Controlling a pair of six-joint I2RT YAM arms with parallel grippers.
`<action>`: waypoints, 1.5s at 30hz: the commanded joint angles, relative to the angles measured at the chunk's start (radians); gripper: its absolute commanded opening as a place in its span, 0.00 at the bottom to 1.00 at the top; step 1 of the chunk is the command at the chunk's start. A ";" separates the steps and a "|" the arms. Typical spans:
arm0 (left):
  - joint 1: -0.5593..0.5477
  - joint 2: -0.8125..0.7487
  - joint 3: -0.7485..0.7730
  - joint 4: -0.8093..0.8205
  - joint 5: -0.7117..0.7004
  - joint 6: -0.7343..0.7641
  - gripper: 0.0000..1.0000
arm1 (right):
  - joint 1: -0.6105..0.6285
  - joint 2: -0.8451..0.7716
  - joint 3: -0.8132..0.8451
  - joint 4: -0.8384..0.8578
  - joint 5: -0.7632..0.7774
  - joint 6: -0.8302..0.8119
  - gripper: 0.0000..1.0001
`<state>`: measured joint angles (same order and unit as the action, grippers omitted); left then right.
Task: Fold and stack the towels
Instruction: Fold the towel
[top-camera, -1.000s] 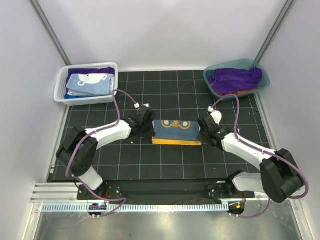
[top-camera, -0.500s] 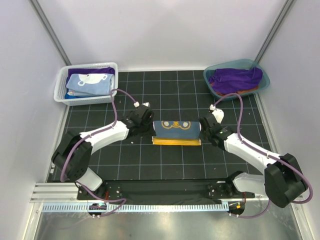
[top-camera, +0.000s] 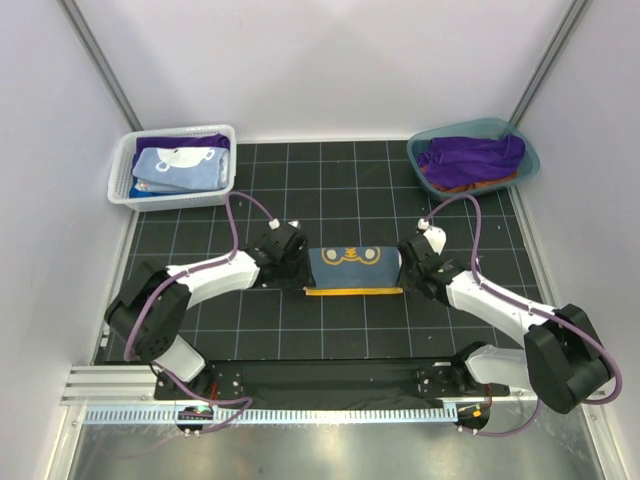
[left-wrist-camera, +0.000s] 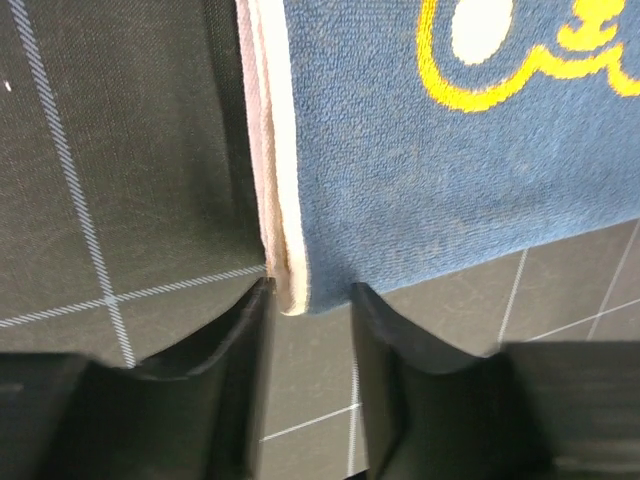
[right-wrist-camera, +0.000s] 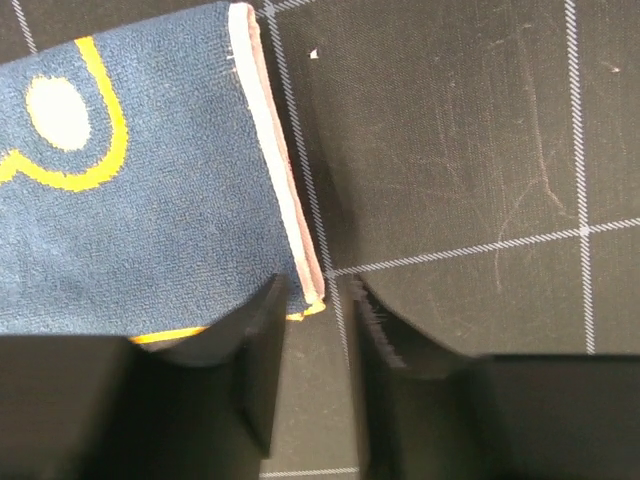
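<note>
A navy towel with yellow print (top-camera: 355, 268) lies folded in the middle of the black grid mat, a thin yellow edge showing along its near side. My left gripper (top-camera: 299, 268) is at its left end. In the left wrist view (left-wrist-camera: 310, 295) the jaws stand apart, with the towel's layered corner (left-wrist-camera: 285, 280) just at the fingertips, not pinched. My right gripper (top-camera: 405, 268) is at its right end. In the right wrist view (right-wrist-camera: 318, 290) the jaws are also apart, with the towel corner (right-wrist-camera: 305, 290) beside the left fingertip.
A white mesh basket (top-camera: 120, 188) at the back left holds a light blue printed towel (top-camera: 178, 165) over a purple one (top-camera: 208, 142). A teal tub (top-camera: 528, 152) at the back right holds a crumpled purple towel (top-camera: 470, 155) over an orange one (top-camera: 470, 186).
The navy layer has come toward the near edge, covering part of the yellow strip. Both grippers have shifted slightly nearer along with it.
</note>
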<state>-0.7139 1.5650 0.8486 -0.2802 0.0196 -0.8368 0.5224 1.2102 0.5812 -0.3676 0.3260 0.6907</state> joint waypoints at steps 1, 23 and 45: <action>-0.004 -0.042 -0.006 0.026 0.002 0.004 0.43 | 0.004 -0.040 0.003 -0.001 0.019 -0.011 0.39; 0.021 0.066 0.093 0.012 0.052 0.033 0.42 | 0.056 0.155 0.148 0.124 -0.235 0.004 0.20; 0.091 -0.011 0.032 0.015 0.066 0.062 0.41 | 0.054 0.058 0.002 0.116 -0.186 0.017 0.20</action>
<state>-0.6743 1.6081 0.8429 -0.2016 0.0856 -0.8024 0.5758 1.2888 0.5442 -0.1940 0.1101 0.7162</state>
